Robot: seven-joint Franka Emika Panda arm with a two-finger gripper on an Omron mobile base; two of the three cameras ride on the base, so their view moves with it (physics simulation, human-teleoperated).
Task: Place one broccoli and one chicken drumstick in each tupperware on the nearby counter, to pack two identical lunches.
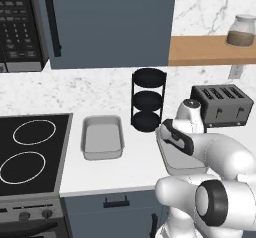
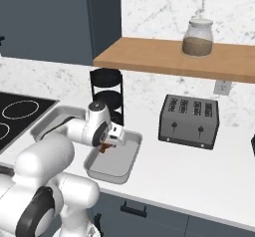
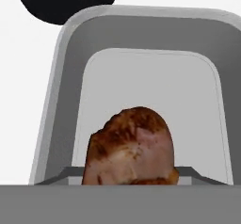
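My gripper [image 2: 105, 146] is shut on the darker reddish-brown chicken drumstick [image 2: 103, 150] and holds it just above the middle of the right tupperware [image 2: 127, 169]. In the hand view the chicken drumstick [image 3: 132, 145] hangs close to the lens, hiding my fingertips, over the bare floor of the tupperware [image 3: 141, 35]. The left tupperware [image 1: 101, 118] lies bare on the white counter [image 1: 130, 167] beside the stove. My arm covers much of the right tupperware [image 1: 172, 168] in the left base view. The broccoli is out of view.
A black three-tier stand [image 1: 148, 99] rises just behind the two trays. A toaster [image 2: 189, 120] sits to the right by the wall, under a wooden shelf [image 2: 169, 57] carrying a jar [image 2: 198, 38]. The black stovetop [image 1: 32, 149] borders the counter on the left.
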